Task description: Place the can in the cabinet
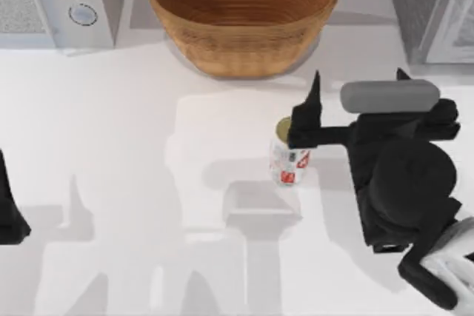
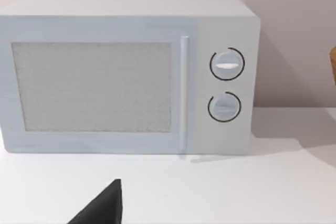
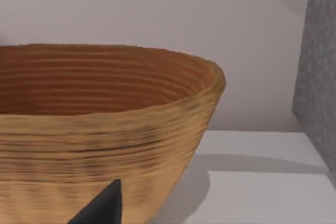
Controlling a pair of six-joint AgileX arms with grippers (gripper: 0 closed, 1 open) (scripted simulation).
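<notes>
A white table (image 1: pixel 133 109) runs back to a pale wall (image 3: pixel 157 9). Seen from above, the right gripper (image 1: pixel 359 81) hangs over the table's right half with its two pointed fingers (image 1: pixel 314 98) spread wide and nothing between them. The can (image 1: pixel 289 162) stands upright on the table just outside the gripper's left finger, on the side away from the gap. The finger's dark body overlaps the edge of the can's gold top, and it cannot be told whether they touch.

Ahead of the fingertips sits the wicker basket (image 1: pixel 243 16), and ahead and to the gripper's right is the cabinet (image 1: pixel 433 9), its door panel shut. The right wrist view has the basket close in front, one dark fingertip (image 3: pixel 105 205) and a strip of the cabinet's speckled side.

Well away past the can, the left gripper (image 1: pixel 10 212) is parked at the table's left edge. Its wrist view faces the microwave (image 2: pixel 126 77) with two round knobs.
</notes>
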